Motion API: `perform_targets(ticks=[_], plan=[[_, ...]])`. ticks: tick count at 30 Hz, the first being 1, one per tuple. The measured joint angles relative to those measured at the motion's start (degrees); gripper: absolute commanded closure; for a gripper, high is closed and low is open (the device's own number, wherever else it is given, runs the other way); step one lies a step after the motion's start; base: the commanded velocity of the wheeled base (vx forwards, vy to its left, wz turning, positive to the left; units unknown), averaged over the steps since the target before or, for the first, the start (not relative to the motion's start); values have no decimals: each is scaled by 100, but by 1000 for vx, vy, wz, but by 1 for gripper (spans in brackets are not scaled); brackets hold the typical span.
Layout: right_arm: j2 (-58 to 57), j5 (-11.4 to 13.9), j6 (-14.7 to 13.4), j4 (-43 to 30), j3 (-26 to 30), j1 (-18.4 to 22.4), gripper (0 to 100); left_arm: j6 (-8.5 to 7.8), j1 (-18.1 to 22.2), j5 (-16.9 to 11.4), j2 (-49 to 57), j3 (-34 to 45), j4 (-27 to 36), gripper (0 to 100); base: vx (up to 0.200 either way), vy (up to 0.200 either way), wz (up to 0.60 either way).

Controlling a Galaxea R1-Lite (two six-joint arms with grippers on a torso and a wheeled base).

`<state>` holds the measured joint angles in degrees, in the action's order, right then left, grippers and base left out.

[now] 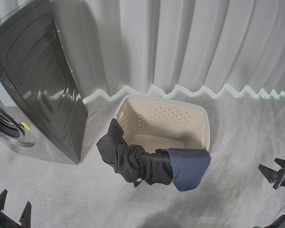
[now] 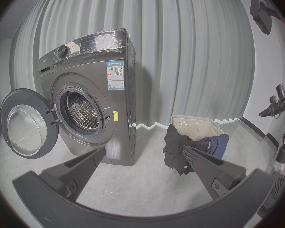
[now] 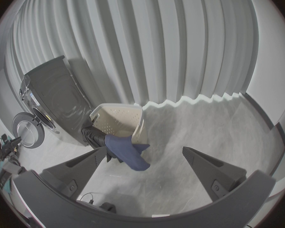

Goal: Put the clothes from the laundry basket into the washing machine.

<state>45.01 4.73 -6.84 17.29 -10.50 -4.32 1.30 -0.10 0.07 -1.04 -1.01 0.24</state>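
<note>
- Left gripper (image 1: 15,203): dark wedge-shaped fingers spread, empty, well left of the laundry basket (image 1: 167,100).
- Washing machine (image 1: 38,89): grey metal, ribbed side, round door (image 2: 28,124) open, left of basket.
- Black garment (image 1: 129,159): crumpled, draped over basket's near-left rim.
- Basket: beige perforated plastic, rectangular.
- Blue garment (image 1: 188,168): smooth, hanging over near rim, touching the black one.
- Right gripper (image 1: 274,167): fingers spread, empty, well right of basket.

Washing machine (image 1: 38,79): drum opening (image 2: 82,111) unobstructed, with the door (image 2: 28,124) swung wide and standing clear of the mouth. Laundry basket (image 1: 161,119): open from above and its far half passable, but a black garment (image 1: 133,162) and a blue garment (image 1: 188,168) drape over the near rim and hang down its outer wall. The floor (image 1: 85,193) gives passage between machine and basket and along their near side; a curtain (image 1: 180,32) closes the far side, just behind the basket.
</note>
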Motion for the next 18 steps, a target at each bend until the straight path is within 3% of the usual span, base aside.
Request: perform_targets(ticks=[8,18], plan=[[2139,46,-449,1274,152,-433,0,-2,0,-2,0,0,0,0,0,0,0],[4162,-2,-621,2833,171,-750,0,0,0,-2,0,0,2,0,0,0,0]])
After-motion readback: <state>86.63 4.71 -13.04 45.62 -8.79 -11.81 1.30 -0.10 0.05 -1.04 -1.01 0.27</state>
